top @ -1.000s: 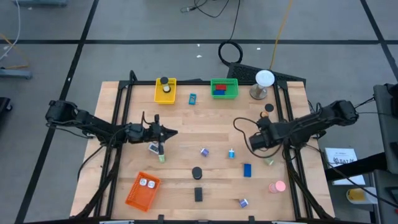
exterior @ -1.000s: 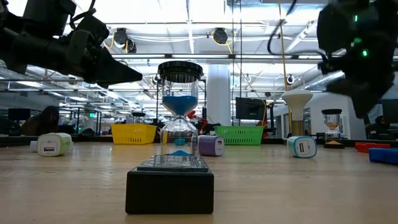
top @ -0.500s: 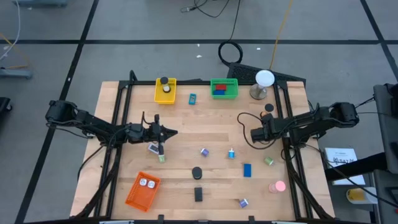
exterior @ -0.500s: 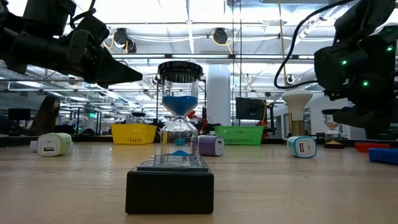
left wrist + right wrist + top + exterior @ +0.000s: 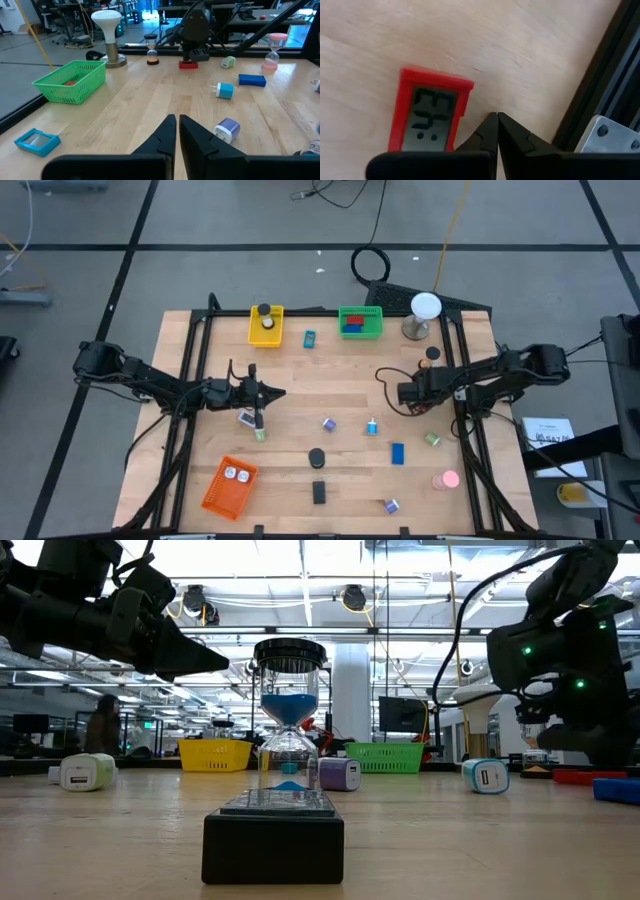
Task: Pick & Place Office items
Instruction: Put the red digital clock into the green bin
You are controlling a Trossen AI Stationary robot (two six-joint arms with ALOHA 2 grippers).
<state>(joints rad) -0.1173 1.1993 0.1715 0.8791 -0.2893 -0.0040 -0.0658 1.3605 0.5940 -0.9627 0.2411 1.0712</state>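
Observation:
Small office items lie scattered on the wooden table (image 5: 300, 380). A red block with a grey digit display (image 5: 430, 117) lies flat near the right rail. My right gripper (image 5: 496, 125) points down at the table, shut, with its tips right beside that block's corner; from across the table it (image 5: 194, 50) stands over the block (image 5: 189, 64). My left gripper (image 5: 177, 122) hovers shut and level above the table's left middle (image 5: 280, 392), holding nothing. A blue block (image 5: 398, 453), a pink piece (image 5: 446, 479) and a black disc (image 5: 317, 457) rest on the table. My right gripper stands with its shut fingertips (image 5: 492, 131) next to the red block's corner (image 5: 465, 100), coming from above. I cannot tell whether the fingers touch the block or the table. The block lies flat, display up.
Yellow (image 5: 265, 326) and green (image 5: 360, 321) baskets stand at the far edge, an orange one (image 5: 229, 486) at near left. A white ball on a stand (image 5: 425, 308) is at far right. Black rails (image 5: 462, 420) run along both sides. A black block with an hourglass (image 5: 285, 810) stands near the front.
My right gripper has come down, tipping more steeply downward over the red block. A green piece near the right rail still shows.

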